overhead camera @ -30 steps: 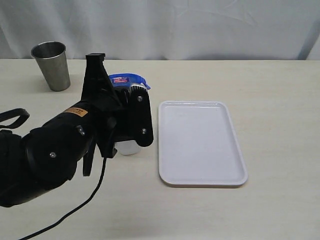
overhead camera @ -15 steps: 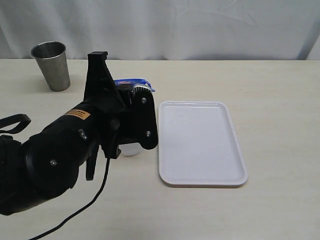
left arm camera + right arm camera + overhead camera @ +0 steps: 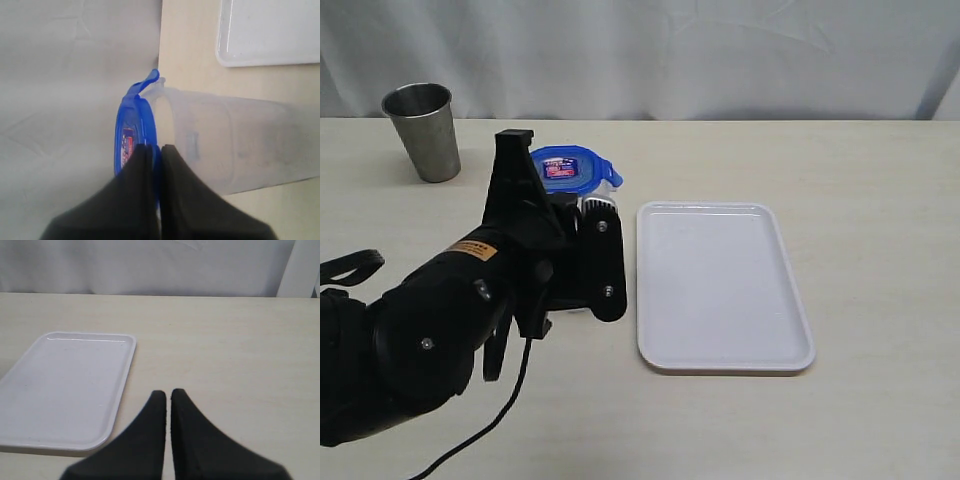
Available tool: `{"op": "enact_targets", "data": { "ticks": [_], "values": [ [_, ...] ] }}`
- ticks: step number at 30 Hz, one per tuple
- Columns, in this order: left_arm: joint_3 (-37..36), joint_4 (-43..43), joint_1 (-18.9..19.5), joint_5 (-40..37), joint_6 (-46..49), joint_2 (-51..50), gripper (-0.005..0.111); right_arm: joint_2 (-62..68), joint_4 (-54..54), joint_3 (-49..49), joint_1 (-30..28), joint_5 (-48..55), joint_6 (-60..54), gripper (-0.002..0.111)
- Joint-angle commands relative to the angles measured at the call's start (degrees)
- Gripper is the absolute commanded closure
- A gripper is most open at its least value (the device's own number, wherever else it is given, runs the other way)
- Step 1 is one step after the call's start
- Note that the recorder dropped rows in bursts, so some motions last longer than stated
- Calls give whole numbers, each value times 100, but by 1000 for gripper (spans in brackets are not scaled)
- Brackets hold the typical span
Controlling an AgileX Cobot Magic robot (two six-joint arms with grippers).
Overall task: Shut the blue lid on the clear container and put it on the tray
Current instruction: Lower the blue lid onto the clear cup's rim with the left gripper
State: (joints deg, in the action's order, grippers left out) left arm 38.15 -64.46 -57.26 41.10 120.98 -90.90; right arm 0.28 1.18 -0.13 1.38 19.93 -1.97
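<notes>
Reaching in from the lower left of the exterior view, the left gripper (image 3: 156,146) has its black fingers (image 3: 177,175) drawn tight on an edge of the blue lid (image 3: 568,167), a sliver of blue showing between them. The lid lies over the mouth of the clear container (image 3: 235,145), one flap sticking out. The container stands on the pale table (image 3: 860,200), just left of the white tray (image 3: 720,290) at frame centre and off it. The right gripper (image 3: 168,391) hangs above the table near the tray, fingers pressed together, empty. A steel cup (image 3: 423,130) stands upper left before a white curtain (image 3: 720,50).
</notes>
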Motion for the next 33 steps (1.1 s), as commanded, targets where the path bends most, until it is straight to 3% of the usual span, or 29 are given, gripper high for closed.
{"op": "enact_targets", "data": {
  "ticks": [1, 28, 33],
  "values": [
    [-32, 16, -14, -184, 183, -14, 107, -28, 3, 13, 11, -19, -21, 104],
    [-32, -93, -14, -418, 172, -14, 106, -28, 3, 13, 11, -19, -21, 104],
    [-32, -103, -14, -473, 172, -14, 89, -28, 3, 13, 11, -19, -21, 104]
  ]
}}
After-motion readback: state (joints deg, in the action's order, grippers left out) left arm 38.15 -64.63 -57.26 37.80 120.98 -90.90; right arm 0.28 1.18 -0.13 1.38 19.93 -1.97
